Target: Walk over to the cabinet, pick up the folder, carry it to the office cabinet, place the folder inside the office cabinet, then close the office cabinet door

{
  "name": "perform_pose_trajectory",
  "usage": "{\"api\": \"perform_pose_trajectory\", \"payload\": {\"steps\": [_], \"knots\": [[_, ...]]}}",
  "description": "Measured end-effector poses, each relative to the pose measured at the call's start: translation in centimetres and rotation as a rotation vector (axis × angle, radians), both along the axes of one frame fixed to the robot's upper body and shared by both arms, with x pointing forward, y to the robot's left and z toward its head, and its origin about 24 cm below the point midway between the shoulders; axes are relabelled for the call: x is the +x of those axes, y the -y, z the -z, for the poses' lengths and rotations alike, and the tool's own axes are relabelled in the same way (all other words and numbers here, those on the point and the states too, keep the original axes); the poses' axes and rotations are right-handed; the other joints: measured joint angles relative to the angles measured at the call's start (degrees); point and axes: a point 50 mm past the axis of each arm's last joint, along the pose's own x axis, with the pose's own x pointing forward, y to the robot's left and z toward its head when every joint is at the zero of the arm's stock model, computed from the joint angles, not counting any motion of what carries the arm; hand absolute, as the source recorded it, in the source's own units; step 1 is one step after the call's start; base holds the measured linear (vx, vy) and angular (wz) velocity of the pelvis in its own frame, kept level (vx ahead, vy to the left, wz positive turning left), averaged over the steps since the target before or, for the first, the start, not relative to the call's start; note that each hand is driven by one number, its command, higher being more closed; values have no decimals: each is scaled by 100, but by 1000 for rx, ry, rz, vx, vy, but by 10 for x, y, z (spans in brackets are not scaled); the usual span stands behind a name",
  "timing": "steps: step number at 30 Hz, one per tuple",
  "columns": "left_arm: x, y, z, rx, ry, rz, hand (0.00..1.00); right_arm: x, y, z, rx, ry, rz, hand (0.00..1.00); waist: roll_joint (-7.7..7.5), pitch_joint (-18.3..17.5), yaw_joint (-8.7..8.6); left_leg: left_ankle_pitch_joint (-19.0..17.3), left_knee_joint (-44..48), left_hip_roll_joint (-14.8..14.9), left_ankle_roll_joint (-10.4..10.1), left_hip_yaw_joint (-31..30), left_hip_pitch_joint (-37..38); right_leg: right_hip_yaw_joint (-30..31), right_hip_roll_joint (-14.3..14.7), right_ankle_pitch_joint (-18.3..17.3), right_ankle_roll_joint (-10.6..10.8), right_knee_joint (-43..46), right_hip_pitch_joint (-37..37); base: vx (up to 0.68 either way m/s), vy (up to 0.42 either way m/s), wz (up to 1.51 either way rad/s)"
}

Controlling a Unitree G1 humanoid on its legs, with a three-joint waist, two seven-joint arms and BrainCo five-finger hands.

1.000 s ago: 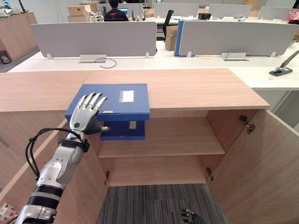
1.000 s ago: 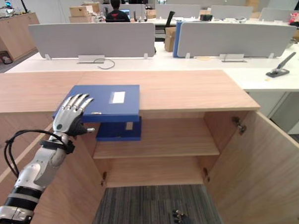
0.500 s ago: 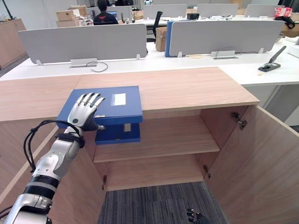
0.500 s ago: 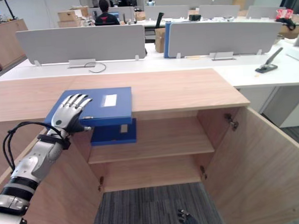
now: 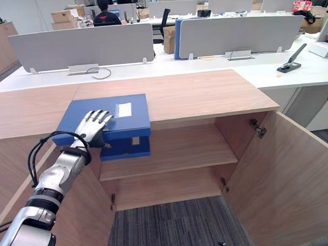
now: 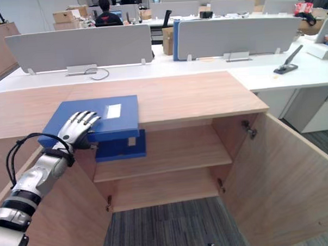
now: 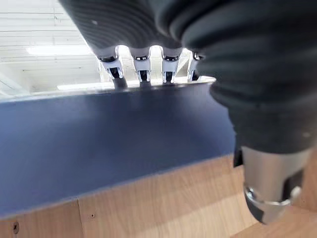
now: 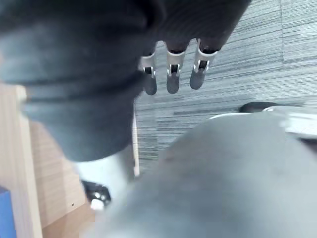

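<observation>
A flat blue folder [image 5: 128, 118] with a white label lies on the wooden cabinet top [image 5: 206, 94], its near edge hanging out over the open compartment. My left hand [image 5: 91, 128] is open around that near left edge. The fingers [image 7: 141, 69] lie over the folder's top and the thumb sits beneath its blue side [image 7: 109, 129]. A second blue block [image 5: 127, 148] with a white label stands on the upper shelf [image 5: 181, 149], right under the overhang. My right hand [image 8: 171, 74] hangs low over the grey carpet with its fingers relaxed and holds nothing.
The cabinet's right door [image 5: 288, 172] stands wide open toward me and the left door panel [image 5: 75, 219] is open beside my arm. Behind the cabinet runs a white desk [image 5: 243, 65] with grey dividers and a stapler [image 5: 289, 63]. A person [image 5: 105, 14] sits far back.
The camera has shifted and the whole scene sits a little higher and further left. My left hand has shifted along the folder, which has not moved on the cabinet.
</observation>
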Motion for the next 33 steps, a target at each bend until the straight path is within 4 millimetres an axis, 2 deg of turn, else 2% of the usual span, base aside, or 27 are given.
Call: {"api": "perform_pose_trajectory", "payload": {"steps": [11, 12, 18, 27, 33], "knots": [[6, -11, 5, 23, -35, -53, 0, -1, 1, 0, -8, 3, 4, 0, 14, 8, -107, -9, -4, 15, -7, 89, 22, 83, 10, 2, 1, 6, -19, -17, 2, -2], [7, -13, 5, 24, -37, -60, 100, 0, 1, 0, -9, 4, 4, 0, 16, 9, -122, -13, -4, 16, -7, 97, 22, 89, 10, 2, 1, 5, -21, -15, -1, -3], [14, -17, -5, 15, 7, -90, 100, 0, 1, 0, -15, 8, 5, 0, 30, 17, -163, -39, -5, 21, -15, 145, 27, 130, 12, 2, 1, -7, -31, -12, 1, -3], [15, -27, -2, -1, 13, -169, 100, 1, 3, 0, -20, 3, -4, 0, 74, 43, -182, -100, -6, 58, -56, 286, 80, 250, 41, 6, -7, -45, -26, -9, -1, -7], [17, -25, 1, -27, 22, -189, 100, 2, 5, 0, -31, -5, -18, 0, 81, 103, -187, -111, -8, 92, -72, 278, 102, 251, 77, 7, -13, -69, 3, 0, 0, 0]]}}
